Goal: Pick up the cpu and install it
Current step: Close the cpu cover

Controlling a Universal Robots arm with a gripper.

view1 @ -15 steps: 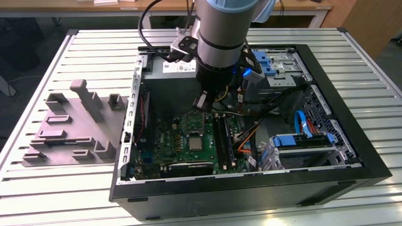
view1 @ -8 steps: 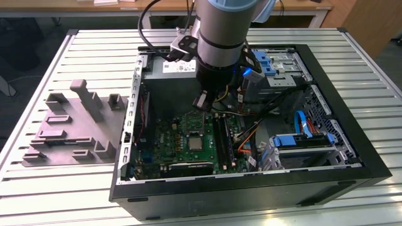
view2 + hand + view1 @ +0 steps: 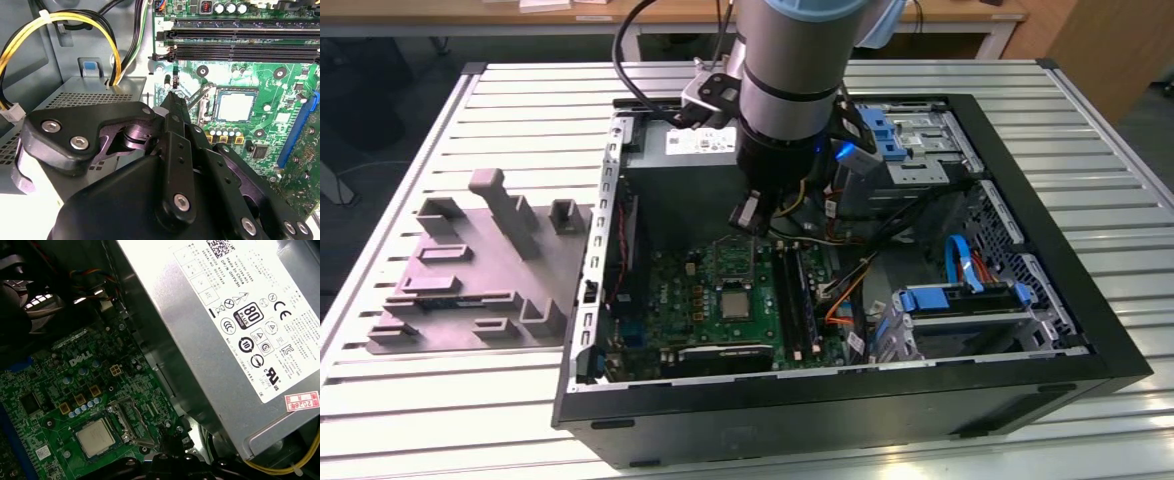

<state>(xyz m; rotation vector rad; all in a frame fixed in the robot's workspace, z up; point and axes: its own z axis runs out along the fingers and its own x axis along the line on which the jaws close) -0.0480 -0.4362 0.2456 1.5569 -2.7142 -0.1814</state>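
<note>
Gripper above the seated cpu

We see our gripper (image 3: 172, 97) with fingers together, holding nothing; the cpu (image 3: 236, 106) lies just beside its tip, in the socket (image 3: 116, 432).

A: In the exterior view the arm (image 3: 787, 80) hides the right end of the metal box (image 3: 687, 145) at the back of the computer case (image 3: 1067, 330).

B: And in the second wrist view the gripper (image 3: 172, 100) body covers the lower board (image 3: 280, 90); the picture edge cuts it off.
</note>
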